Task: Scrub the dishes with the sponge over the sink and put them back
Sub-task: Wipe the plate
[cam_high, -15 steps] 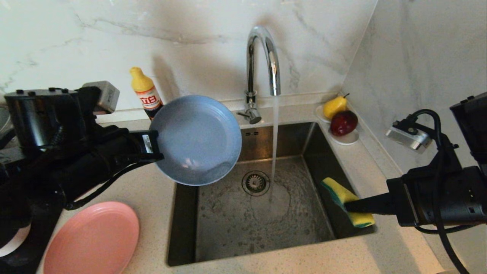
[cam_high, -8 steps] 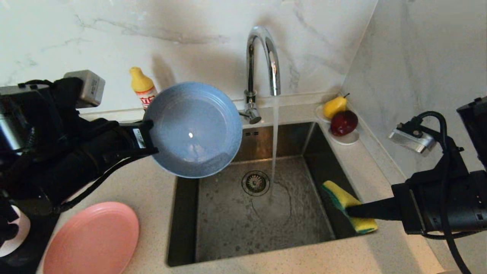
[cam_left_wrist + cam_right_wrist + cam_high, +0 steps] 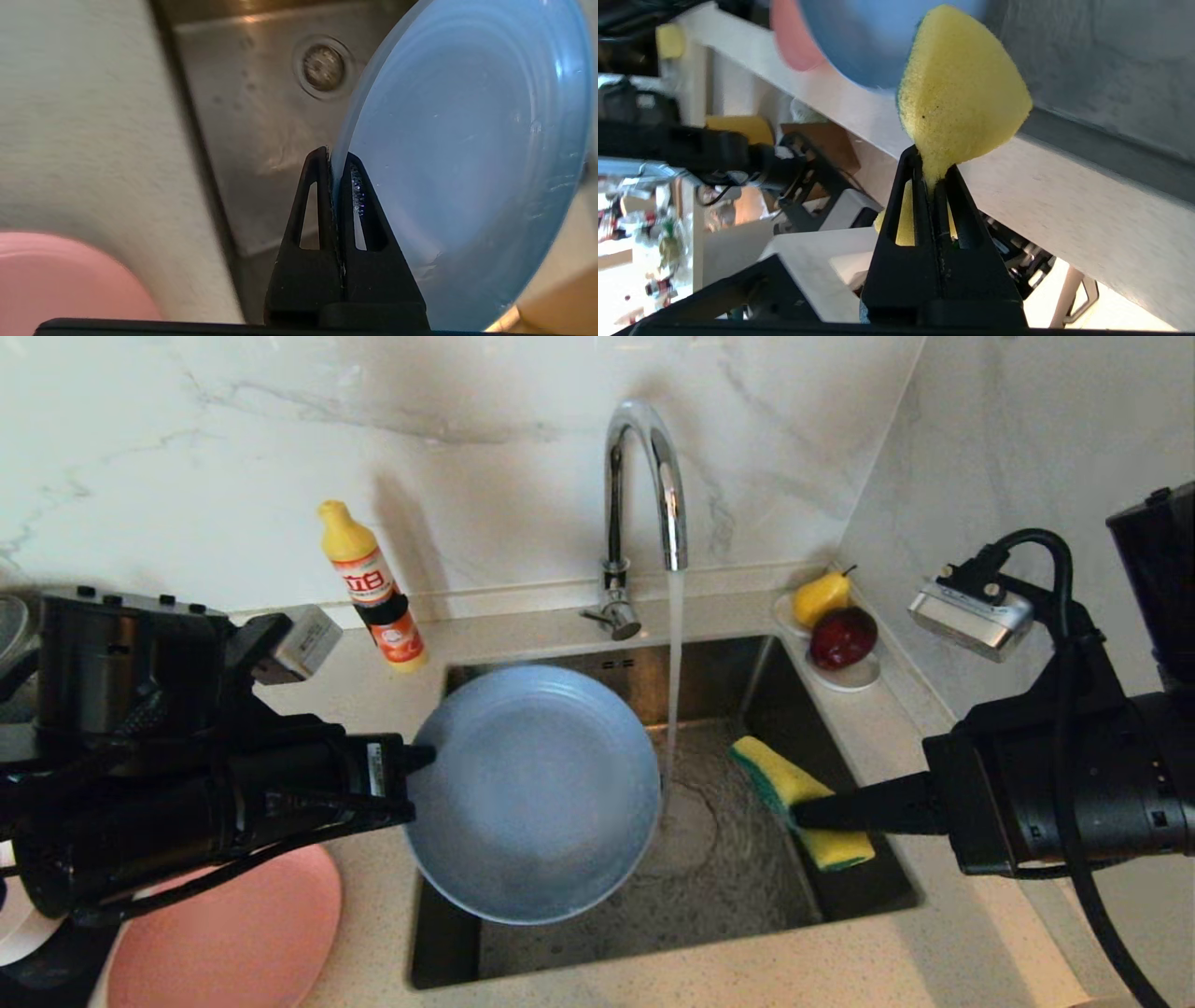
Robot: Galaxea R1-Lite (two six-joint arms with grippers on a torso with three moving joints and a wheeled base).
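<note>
On the far left of the bench a pink plate lies flat near the front edge, partly hidden beneath the left arm; just beside it the left gripper is clamped shut on the rim of the grey-blue plate, holding it out over the left half of the sink with its face tilted towards the camera. The wrist view shows only a thin pinch on the very edge of the rim, so scrubbing pressure could lever the wet plate out of the gripper and drop it into the basin. Behind, a yellow detergent bottle stands on the bench against the wall, close enough that a backward swing of the plate might knock it. In the middle the faucet runs a steady stream of water just past the plate's right edge; tilting the plate into it could send spray onto the bench. Further right the right gripper is closed on the sponge, squeezing it at its middle, held over the sink's right side, apart from the plate. The soft sponge may fold or slip out when pressed. In the far right corner a white dish holds a pear and a dark red fruit
</note>
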